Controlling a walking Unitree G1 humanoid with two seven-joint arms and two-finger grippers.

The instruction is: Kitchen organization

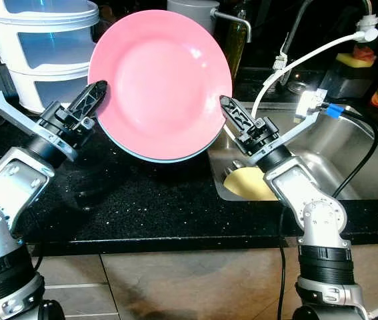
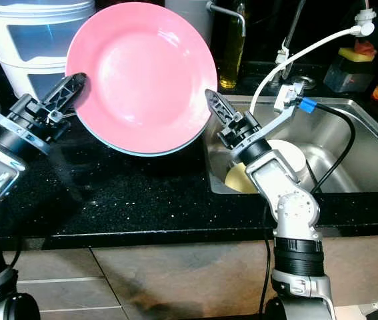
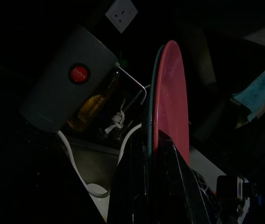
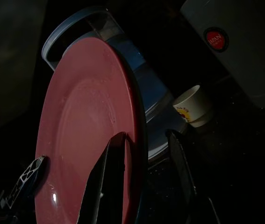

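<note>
Left gripper [image 1: 97,94] clamped on the 9 o'clock rim and right gripper [image 1: 227,109] open around the 3 o'clock rim of a pink plate [image 1: 160,73], held tilted up above the black counter [image 1: 142,200], face toward the camera. Round and glossy, stacked on a pale blue plate [image 1: 155,159] peeking out at 6 o'clock. Behind at 10 o'clock a white tiered container [image 1: 39,47], at 12 a grey jug [image 3: 67,79]; at 3 o'clock the steel sink [image 1: 349,150] holding a yellow dish [image 1: 249,185].

A white stacked container [image 1: 39,53] is standing at the back left of the black speckled surface [image 1: 129,207]. A grey jug [image 3: 64,81] with a red round label is sitting beside an oil bottle [image 2: 229,57], and a small white cup [image 4: 193,107] is resting nearby. A yellow sponge [image 1: 357,60] is lying behind the steel sink [image 1: 355,153].
</note>
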